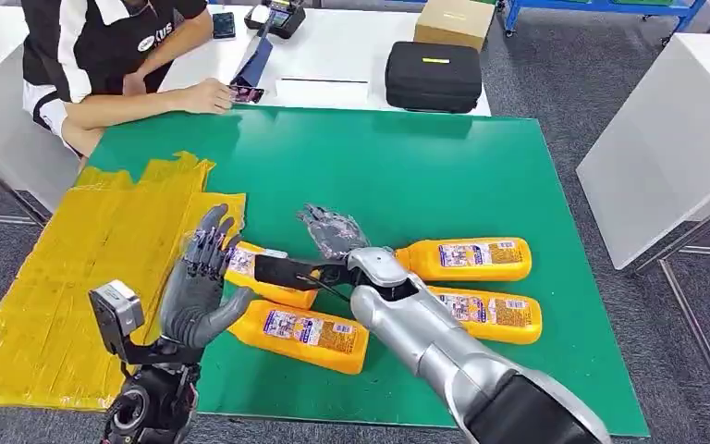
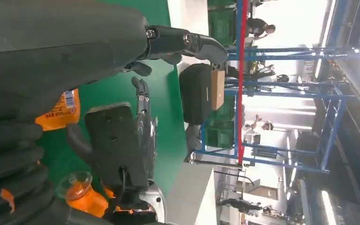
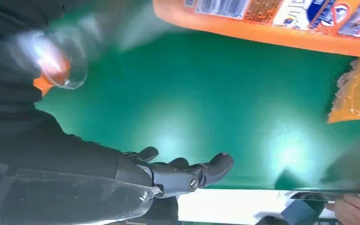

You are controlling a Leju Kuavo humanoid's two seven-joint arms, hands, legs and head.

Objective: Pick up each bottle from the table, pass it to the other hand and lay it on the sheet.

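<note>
Four orange bottles lie on the green table [image 1: 407,166]. One bottle [image 1: 273,289] lies between my hands, its end at the edge of the yellow sheet [image 1: 83,259]. My left hand [image 1: 201,282] stands upright beside it, fingers spread, holding nothing. My right hand [image 1: 333,229] hovers just past it, fingers stretched out and empty; its fingers [image 3: 192,173] show over bare green. A second bottle [image 1: 310,333] lies near the front edge. Two more bottles [image 1: 467,259] [image 1: 485,314] lie to the right, the upper one's clear cap [image 3: 56,65] close to my right wrist.
A person [image 1: 102,55] sits at the far left corner, one hand on a phone [image 1: 245,92] on the white table behind. A black case [image 1: 433,76] and a cardboard box [image 1: 455,20] stand there. Another white table [image 1: 675,139] is on the right.
</note>
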